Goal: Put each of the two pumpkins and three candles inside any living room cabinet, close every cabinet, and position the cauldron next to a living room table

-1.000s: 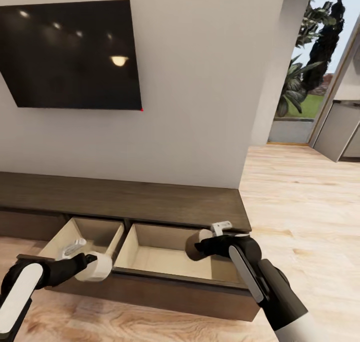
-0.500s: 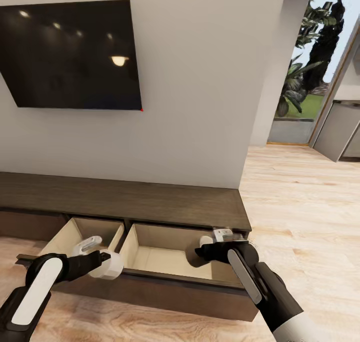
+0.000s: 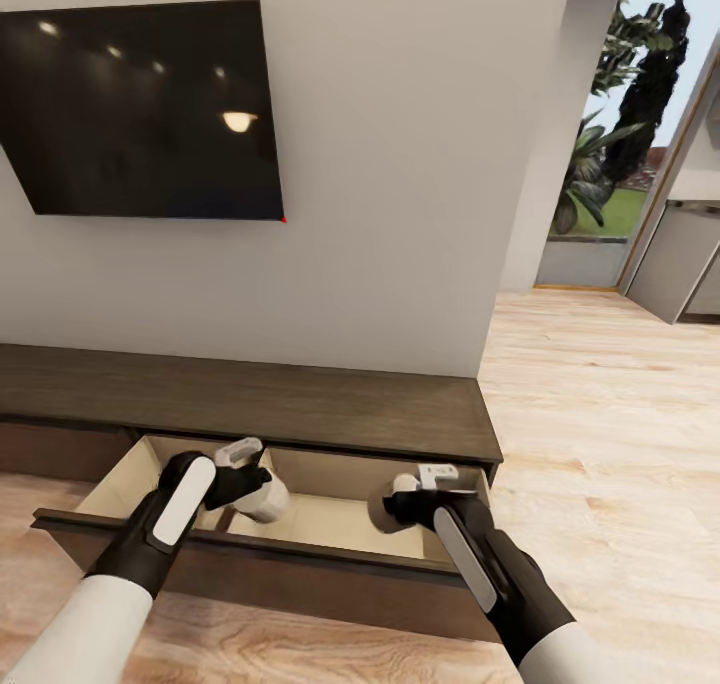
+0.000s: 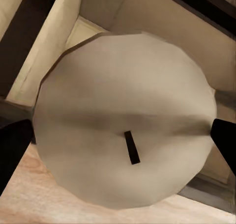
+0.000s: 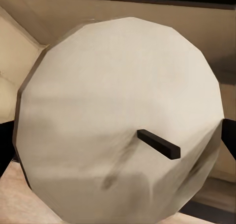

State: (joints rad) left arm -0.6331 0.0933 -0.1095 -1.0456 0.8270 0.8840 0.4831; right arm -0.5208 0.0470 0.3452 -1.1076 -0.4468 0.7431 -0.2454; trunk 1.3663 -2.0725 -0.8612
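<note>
Swung inward over the open cabinet (image 3: 250,394) drawer with left end effector (image 3: 262,492) clamped on one candle (image 3: 268,502), right end effector (image 3: 402,504) gripping another candle (image 3: 383,510), both poised for dropping inside.

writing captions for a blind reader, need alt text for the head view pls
Two robot arms each hold a pale candle over open drawers of a long dark-brown cabinet: the left pincer grips one candle, the right pincer another. A black TV hangs on the wall above.
</note>
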